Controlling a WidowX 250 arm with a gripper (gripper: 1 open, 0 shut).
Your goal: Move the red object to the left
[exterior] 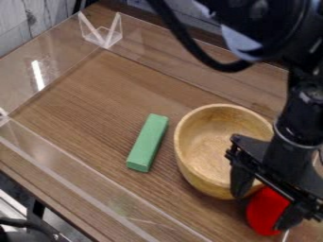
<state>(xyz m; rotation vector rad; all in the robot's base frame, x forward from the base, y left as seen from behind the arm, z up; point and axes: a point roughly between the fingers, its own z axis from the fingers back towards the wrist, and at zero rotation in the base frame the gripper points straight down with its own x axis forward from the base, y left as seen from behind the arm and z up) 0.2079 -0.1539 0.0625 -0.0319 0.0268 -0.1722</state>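
Note:
The red object (265, 210) is a small bright red toy lying on the wooden table at the bottom right, just right of the wooden bowl (214, 144). My gripper (269, 189) hangs straight down over it, open, with one black finger (240, 178) on its left side and the other at its right. The fingers stand around the toy's upper part, and I cannot tell whether they touch it. The arm hides the toy's top.
A green rectangular block (147, 142) lies left of the bowl. Clear acrylic walls (51, 66) border the table at the left and front. A clear folded stand (100, 31) sits at the back left.

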